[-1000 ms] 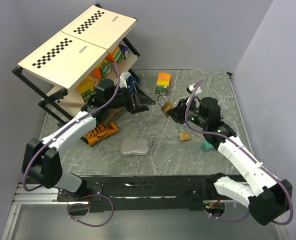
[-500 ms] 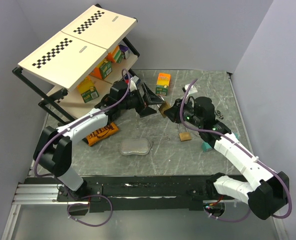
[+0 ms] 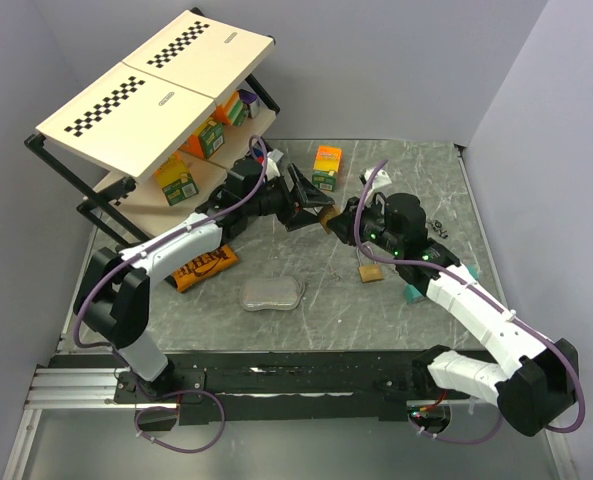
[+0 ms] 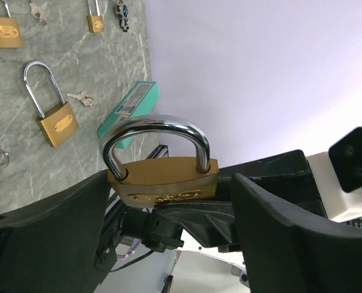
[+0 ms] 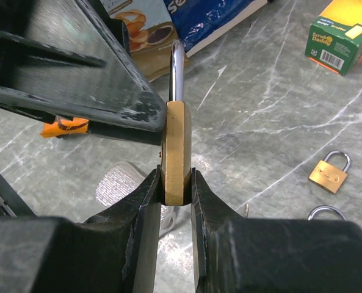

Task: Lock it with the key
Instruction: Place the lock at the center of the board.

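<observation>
The green-and-orange carton (image 5: 339, 35) at the upper right of the right wrist view reads "Scrub Daddy". The white label on the teal box (image 4: 129, 112) is too small to read. The grey-green marbled tabletop (image 3: 316, 310) sits between pale lilac walls (image 3: 396, 70). Near the centre of the top view, held above the table, the brass padlock with steel shackle (image 5: 177, 143) is pinched by its body in the right gripper (image 5: 176, 183). The left gripper (image 4: 168, 201), fingers spread, straddles it.
</observation>
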`<move>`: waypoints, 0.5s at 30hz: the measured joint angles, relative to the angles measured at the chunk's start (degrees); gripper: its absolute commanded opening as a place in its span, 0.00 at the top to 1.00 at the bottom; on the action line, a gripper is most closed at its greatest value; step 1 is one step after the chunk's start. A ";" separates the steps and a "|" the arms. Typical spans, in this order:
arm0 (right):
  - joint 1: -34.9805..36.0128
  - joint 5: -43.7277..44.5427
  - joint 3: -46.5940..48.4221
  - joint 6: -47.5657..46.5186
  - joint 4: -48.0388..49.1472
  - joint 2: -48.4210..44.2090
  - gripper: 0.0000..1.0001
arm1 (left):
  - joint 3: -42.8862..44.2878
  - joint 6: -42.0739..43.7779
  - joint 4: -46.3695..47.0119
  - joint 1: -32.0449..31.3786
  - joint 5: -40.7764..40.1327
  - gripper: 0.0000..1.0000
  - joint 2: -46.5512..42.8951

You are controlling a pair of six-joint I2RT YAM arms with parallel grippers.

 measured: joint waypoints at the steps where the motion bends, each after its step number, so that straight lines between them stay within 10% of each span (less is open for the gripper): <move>1: 0.09 0.13 0.00 -0.15 0.02 0.02 1.00 | 0.00 -0.04 -0.17 0.00 -0.07 0.23 0.11; 15: 1.42 2.80 0.00 -3.15 0.02 0.20 1.00 | 1.84 -0.15 -1.86 -0.24 -0.42 0.23 1.66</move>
